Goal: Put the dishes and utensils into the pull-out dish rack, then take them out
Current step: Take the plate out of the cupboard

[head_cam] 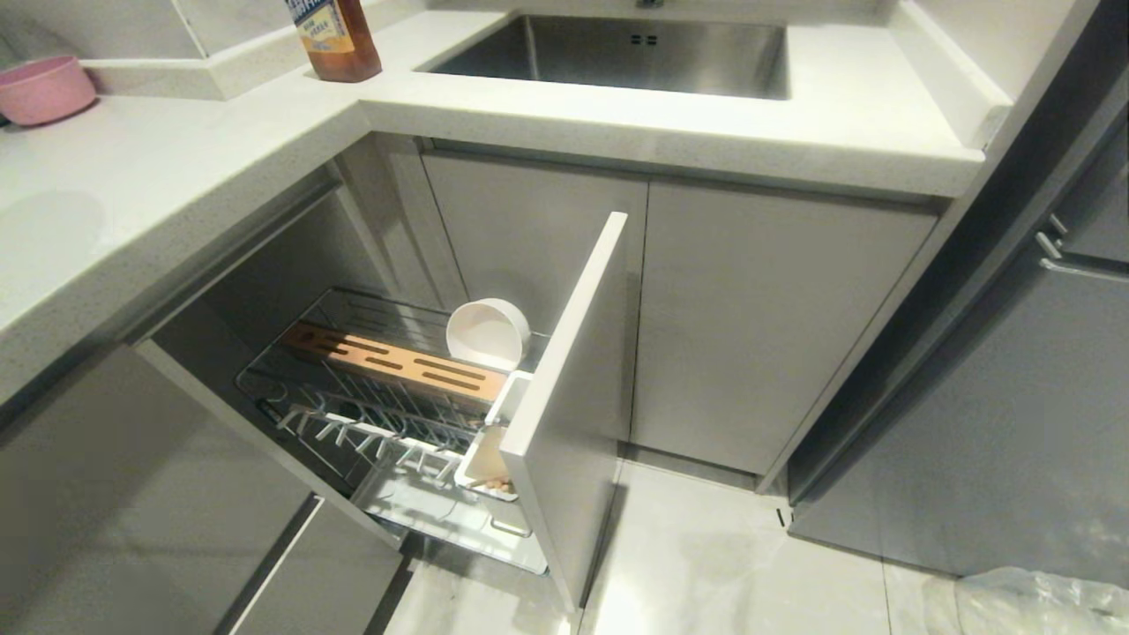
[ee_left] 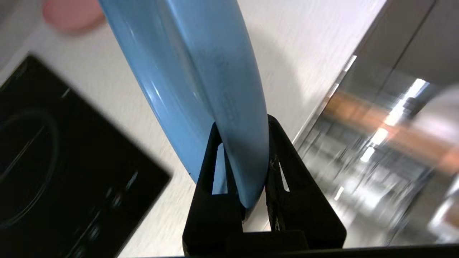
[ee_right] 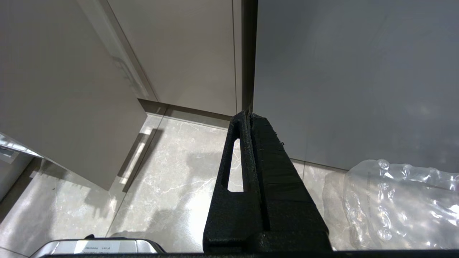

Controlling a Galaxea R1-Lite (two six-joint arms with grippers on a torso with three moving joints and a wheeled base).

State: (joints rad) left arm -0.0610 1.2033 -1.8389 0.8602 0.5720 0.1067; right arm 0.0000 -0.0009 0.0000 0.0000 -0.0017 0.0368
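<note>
Currently, we list what we see:

Left gripper: our left gripper is clamped on the rim of the plate, one finger on each face, jaws narrow. It is outside the head view.
Plate: light blue, held edge-on and upright in the grip, above the counter. A black cooktop lies to one side of it and the open rack, blurred, to the other.
Right gripper: our right gripper hangs parked, fingers pressed together with nothing between them, over the floor near grey cabinet fronts and a crumpled clear plastic bag.
Rack: the rack is pulled out of the corner cabinet, below the counter. Its white-tipped prongs stand in rows along the near side.
Wooden strip: the strip runs across the rack behind the prongs.
Bowl: we see the bowl tilted on its side at the back of the rack, just beside the end of the strip and near the drawer front.
Cup: the white cup sits against the drawer front; something pale shows in it, but we cannot tell what.
Counter items: a pink bowl and a brown bottle stand at the back, with the sink to their right.
</note>
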